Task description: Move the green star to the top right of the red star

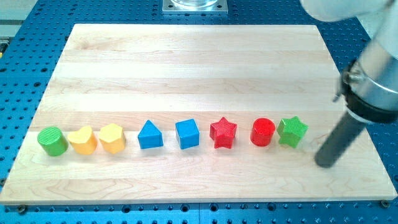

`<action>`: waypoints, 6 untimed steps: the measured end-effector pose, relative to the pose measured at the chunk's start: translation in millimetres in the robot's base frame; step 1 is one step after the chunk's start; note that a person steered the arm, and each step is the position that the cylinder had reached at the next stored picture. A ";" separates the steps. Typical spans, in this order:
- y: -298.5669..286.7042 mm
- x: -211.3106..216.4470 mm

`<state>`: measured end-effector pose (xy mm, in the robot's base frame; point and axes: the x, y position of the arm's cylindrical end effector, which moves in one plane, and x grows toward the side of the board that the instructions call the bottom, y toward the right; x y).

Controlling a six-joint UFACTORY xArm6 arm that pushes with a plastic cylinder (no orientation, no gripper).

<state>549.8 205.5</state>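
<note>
- My tip (324,163) is a bare rod end holding nothing; it rests on the board (186,56), near the view's right edge.
- The green star (292,132) lies up and to the view's left of my tip, near but apart.
- It sits at the right end of a row, just beside the red cylinder (263,132), perhaps touching; the gap is hard to read.
- The red star (223,133) is one place further left, so the cylinder stands between the two stars.
- I judge the goal spot lies up and left of the green star, above the cylinder.
- Count: eight blocks. Besides those three, one green cylinder (52,140), one yellow heart (83,140), one yellow hexagon (112,137), one blue triangle (150,135), one blue cube (187,134).
</note>
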 end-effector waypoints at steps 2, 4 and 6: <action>31.2 -17.8; 1.7 -8.0; 34.7 -21.5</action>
<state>528.2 240.1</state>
